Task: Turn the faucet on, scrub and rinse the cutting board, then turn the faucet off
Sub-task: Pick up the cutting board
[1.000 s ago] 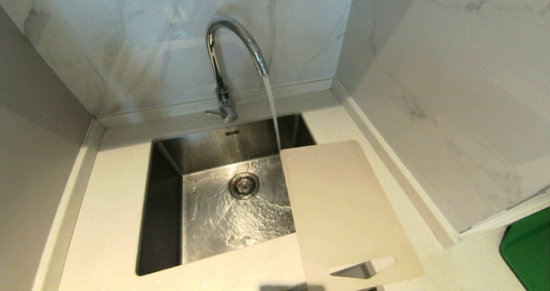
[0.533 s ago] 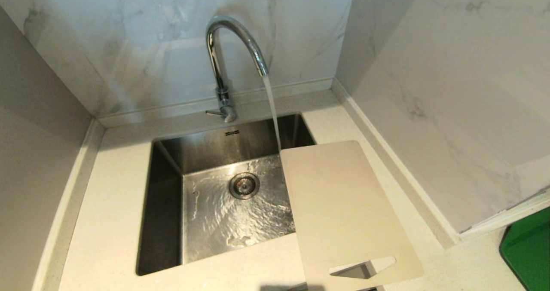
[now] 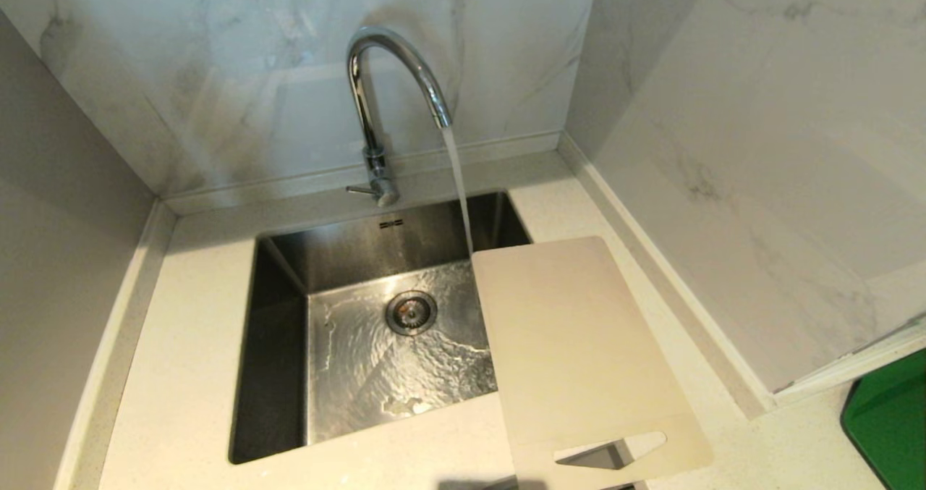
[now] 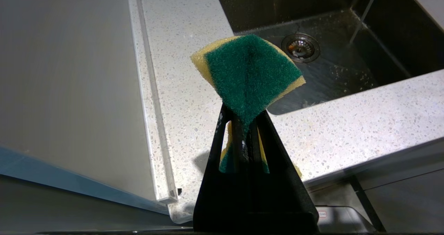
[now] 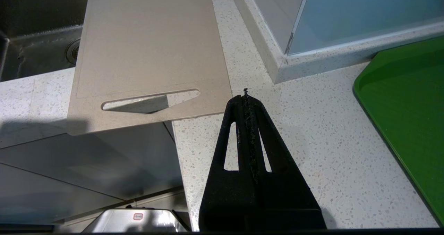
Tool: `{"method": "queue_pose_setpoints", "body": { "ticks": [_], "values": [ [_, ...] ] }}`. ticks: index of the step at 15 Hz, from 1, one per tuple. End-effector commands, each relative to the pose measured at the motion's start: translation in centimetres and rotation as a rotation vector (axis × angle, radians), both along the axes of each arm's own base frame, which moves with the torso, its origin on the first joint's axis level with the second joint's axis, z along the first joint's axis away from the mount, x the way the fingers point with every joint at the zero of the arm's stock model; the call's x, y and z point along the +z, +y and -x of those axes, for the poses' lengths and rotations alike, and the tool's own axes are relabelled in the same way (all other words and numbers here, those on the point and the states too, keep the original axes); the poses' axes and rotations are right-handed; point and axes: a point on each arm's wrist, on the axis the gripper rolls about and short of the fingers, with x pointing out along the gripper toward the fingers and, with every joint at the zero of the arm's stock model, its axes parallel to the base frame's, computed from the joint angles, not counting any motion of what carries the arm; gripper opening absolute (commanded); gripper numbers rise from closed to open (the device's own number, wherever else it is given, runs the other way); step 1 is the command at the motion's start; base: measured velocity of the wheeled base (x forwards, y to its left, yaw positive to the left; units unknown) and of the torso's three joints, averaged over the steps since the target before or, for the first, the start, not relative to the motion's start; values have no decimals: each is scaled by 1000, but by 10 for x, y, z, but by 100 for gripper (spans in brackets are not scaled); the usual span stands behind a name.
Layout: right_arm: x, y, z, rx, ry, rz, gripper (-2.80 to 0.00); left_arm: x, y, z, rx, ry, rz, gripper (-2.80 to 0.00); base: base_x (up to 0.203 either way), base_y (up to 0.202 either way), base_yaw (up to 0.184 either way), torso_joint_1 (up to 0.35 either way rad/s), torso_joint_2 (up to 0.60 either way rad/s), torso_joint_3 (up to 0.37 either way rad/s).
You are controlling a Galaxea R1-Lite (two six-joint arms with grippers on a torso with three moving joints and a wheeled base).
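The tall shiny chrome gooseneck faucet (image 3: 391, 85) stands behind the square stainless steel sink (image 3: 278, 345), its small thin lever (image 3: 359, 189) pointing to the robot's left at its base. A stream of water (image 3: 458, 186) pours from the arched spout and drops into the basin just beside the far corner of the cutting board, rippling across the sink floor around the round metal drain (image 3: 411, 312).

The large thin beige-white plastic cutting board (image 3: 579, 352) lies flat over the sink's right edge, partly on the speckled white stone worktop (image 3: 181, 374) and partly overhanging the basin. Its elongated handle slot (image 5: 151, 101) sits at the near end, which juts past the worktop's front edge.

The left gripper (image 4: 244, 124) hangs over the worktop's front edge left of the sink, its black fingers clenched on a folded yellow sponge with a green scouring face (image 4: 248, 72).

The right gripper (image 5: 247, 99) hovers just beside the board's handle end, fingers pressed together and holding nothing. A green plastic tray (image 5: 406, 99) lies on the worktop to its right.
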Motion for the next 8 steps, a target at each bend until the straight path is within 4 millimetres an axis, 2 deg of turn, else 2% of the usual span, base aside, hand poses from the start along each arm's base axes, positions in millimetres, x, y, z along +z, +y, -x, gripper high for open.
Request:
{"method": "queue_pose_setpoints", "body": {
  "ticks": [1,6,8],
  "values": [
    [0,0,0,1,0,0,-280,-1,0,0,1,4,0,-280,0,0,0,0,0,0],
    [3,0,1,-1,-12,14,-280,-1,0,0,-1,7,-4,-280,0,0,0,0,0,0],
    [25,0,8,1,-60,14,-280,0,0,0,-1,7,-4,-280,0,0,0,0,0,0]
  ]
}}
